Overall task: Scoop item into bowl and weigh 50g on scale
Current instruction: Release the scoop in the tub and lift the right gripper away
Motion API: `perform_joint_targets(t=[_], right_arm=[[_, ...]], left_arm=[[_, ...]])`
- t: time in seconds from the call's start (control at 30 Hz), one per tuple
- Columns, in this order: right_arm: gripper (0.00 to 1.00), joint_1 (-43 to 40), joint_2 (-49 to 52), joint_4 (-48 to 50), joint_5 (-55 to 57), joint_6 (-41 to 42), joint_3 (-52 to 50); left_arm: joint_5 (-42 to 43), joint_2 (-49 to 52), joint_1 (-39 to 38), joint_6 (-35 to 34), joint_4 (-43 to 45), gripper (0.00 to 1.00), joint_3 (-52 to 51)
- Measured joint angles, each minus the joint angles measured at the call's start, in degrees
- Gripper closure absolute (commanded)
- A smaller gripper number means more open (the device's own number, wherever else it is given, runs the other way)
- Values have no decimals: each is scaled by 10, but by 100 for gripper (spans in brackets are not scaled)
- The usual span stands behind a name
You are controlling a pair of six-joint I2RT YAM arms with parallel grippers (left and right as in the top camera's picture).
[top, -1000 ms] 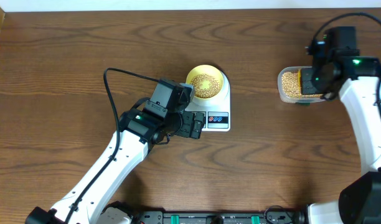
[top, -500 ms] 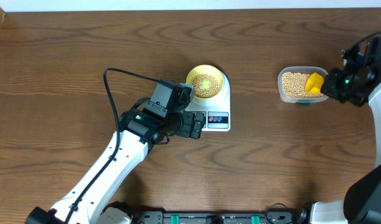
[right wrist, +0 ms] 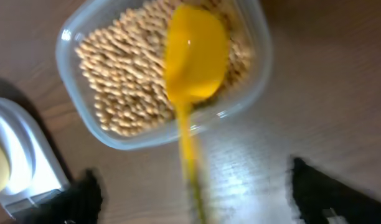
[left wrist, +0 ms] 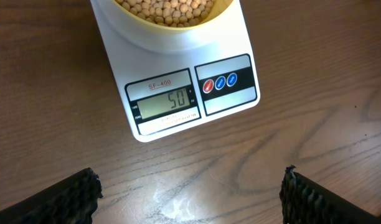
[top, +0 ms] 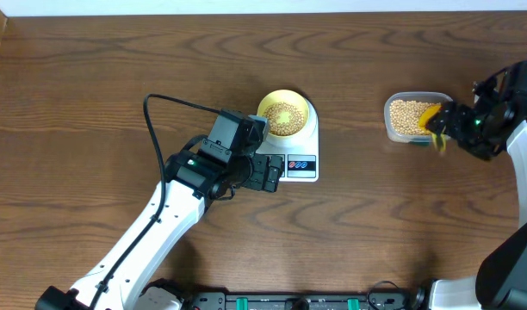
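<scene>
The pale yellow bowl (top: 286,116) holds tan beans (top: 285,113) and stands on the white scale (top: 308,138). In the left wrist view the scale (left wrist: 178,59) displays 50 below the bowl (left wrist: 172,18). My left gripper (top: 274,172) (left wrist: 190,202) is open over bare wood in front of the scale. The yellow scoop (top: 432,118) (right wrist: 195,56) rests head-down on the beans (right wrist: 122,81) in the clear tub (top: 408,114), its handle sticking out over the rim. My right gripper (top: 446,131) (right wrist: 197,196) is open, fingers wide on either side of the handle, touching nothing.
The tub (right wrist: 240,106) stands at the right of the wooden table, well apart from the scale. A black cable (top: 164,103) loops from the left arm. A corner of the scale (right wrist: 16,162) shows at the left of the blurred right wrist view.
The right gripper has opened and let go of the scoop. The right arm has moved only a little and is still at the right edge of the tub. The left arm has not moved.
</scene>
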Motion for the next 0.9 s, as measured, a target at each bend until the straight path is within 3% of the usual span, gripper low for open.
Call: perform_joint_targets(t=[0.47, 0.9], right_arm=[[1, 0, -63, -53, 140, 0, 11], [1, 0, -213, 56, 156, 0, 15]], left_arm=[[0, 0, 0, 0, 0, 6, 0], [0, 0, 0, 0, 0, 5, 0]])
